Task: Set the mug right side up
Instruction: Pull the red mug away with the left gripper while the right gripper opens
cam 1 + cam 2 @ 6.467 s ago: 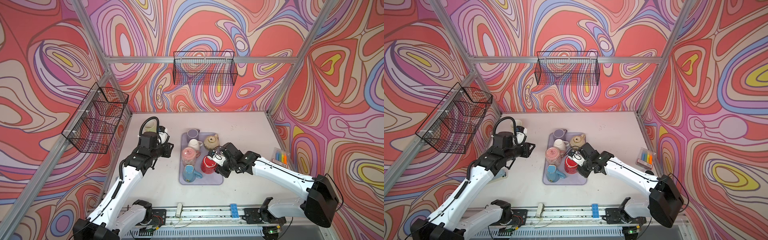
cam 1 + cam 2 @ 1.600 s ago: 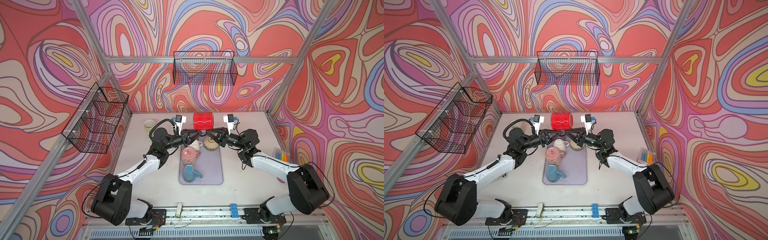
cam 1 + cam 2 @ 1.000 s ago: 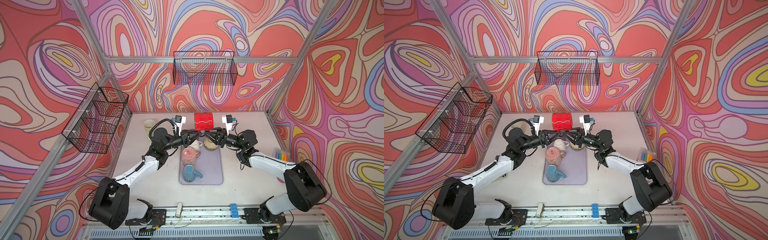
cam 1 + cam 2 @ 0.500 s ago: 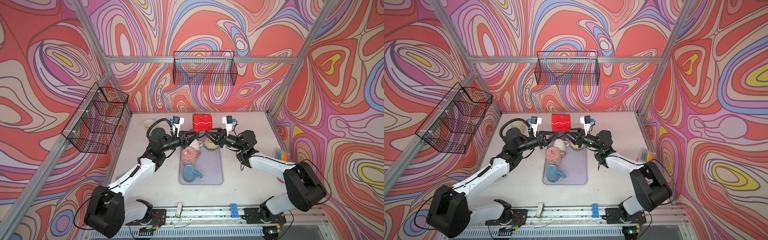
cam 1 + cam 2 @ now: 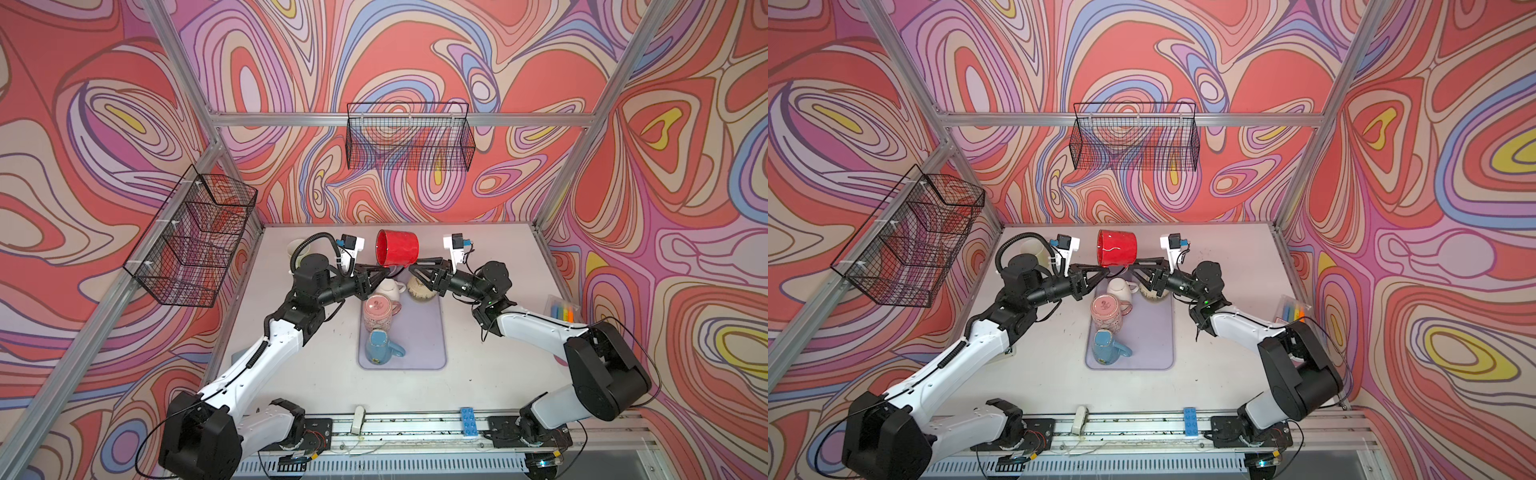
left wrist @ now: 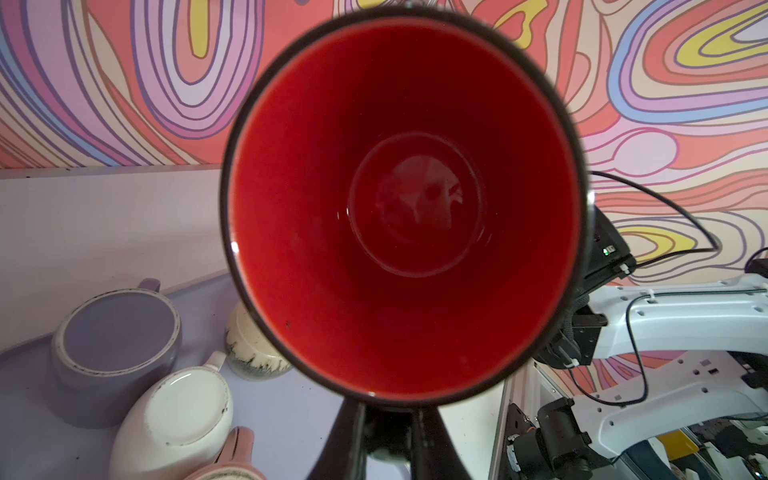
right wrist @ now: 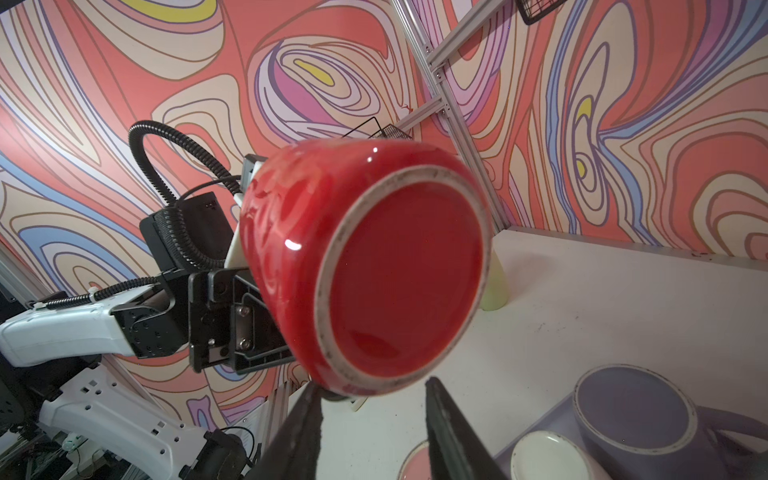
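Red mug [image 5: 397,248] sideways, aloft, in left fingers [image 6: 347,440]

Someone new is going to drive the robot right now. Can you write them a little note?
Left gripper: shut on the red mug, gripping at its lower side.
Right gripper: open beside the mug's base, holding nothing.
Mug: in the air over the tray's far end, on its side, mouth toward the left gripper.
Done: lifted, half turned.
Left: tip it mouth up and set it down.
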Tool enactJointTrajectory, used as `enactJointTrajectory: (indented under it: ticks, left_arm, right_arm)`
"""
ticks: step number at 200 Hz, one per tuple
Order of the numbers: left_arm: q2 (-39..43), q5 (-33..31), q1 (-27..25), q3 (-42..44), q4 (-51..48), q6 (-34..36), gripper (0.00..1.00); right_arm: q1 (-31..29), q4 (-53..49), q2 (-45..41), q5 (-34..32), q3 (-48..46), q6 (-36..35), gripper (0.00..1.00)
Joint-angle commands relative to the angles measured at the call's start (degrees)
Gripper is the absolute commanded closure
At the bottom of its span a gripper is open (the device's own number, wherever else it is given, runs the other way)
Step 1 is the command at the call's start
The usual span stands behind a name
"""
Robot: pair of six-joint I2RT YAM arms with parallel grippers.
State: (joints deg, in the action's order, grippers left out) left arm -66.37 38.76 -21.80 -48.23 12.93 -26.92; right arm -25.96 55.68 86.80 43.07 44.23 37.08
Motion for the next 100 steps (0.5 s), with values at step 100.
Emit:
enactJointTrajectory:
  ticks: [100]
  left_arm:
    - [2.0, -10.3, 0.5, -10.6, -16.9, 9.2, 1.0]
  right_arm:
    - [0.4, 0.2, 1.4, -1.1, -1.4, -1.3, 0.58]
